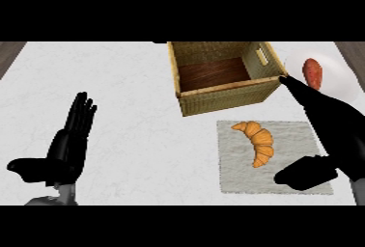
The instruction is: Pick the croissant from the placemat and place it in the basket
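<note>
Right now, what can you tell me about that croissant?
The croissant is golden orange, curved like a crescent, with ridged segments along its back. It lies flat on a grey placemat, one tip pointing up-left toward the basket, the other down. Nothing holds it: the right robot hand is open beside it, fingers stretched over the placemat's right side toward the basket's corner, and does not touch it. It looks whole and undisturbed.

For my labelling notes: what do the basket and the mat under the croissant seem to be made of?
The square tan basket looks like woven wicker, judging by its ribbed walls, with a dark wood-grain floor. The pale grey rectangular placemat seems to be matte cloth with slightly frayed edges.
</note>
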Controlling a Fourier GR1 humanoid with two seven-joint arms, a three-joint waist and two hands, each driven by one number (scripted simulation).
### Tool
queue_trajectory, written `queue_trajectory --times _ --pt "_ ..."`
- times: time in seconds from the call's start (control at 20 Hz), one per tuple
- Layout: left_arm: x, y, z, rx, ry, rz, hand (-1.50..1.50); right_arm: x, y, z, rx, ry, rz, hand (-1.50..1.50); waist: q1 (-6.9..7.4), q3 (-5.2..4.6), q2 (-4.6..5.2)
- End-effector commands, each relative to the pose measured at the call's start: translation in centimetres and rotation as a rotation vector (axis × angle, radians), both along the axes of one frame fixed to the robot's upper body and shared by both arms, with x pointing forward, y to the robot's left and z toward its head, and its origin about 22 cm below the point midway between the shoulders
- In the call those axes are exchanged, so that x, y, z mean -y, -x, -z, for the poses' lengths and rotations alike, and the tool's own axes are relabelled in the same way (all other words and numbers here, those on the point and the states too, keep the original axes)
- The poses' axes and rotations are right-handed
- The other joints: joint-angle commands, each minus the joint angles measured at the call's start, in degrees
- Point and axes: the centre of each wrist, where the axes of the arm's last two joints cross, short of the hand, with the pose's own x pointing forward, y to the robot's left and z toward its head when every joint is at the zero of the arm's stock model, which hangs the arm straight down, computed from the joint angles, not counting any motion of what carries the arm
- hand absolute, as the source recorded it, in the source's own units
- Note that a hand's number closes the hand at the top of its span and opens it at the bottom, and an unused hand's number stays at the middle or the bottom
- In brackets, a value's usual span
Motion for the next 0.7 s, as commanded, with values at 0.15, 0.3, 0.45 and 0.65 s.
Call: queue_trajectory --times 0.15,0.3,0.45,0.65 --pt "0.8 -0.2 0.2 0.007 -0.002 0.003 0.0 -1.4 -0.1 0.5 -0.109 0.119 0.128 -1.5 -0.41 0.09 0.06" --pt "0.5 -0.7 0.0 -0.004 0.004 -0.006 0.0 -2.3 0.8 2.8 -0.12 0.078 0.13 -1.5 -0.58 0.12 0.1" --pt "-0.5 0.4 -1.2 0.007 0.006 0.012 0.0 -0.2 1.1 5.2 -0.133 0.068 0.118 -1.5 -0.53 0.18 0.06" --pt "-1.0 -0.5 -0.5 -0.011 0.005 0.0 0.0 -1.2 0.3 4.9 -0.119 0.064 0.102 -1.5 -0.43 0.15 0.16"
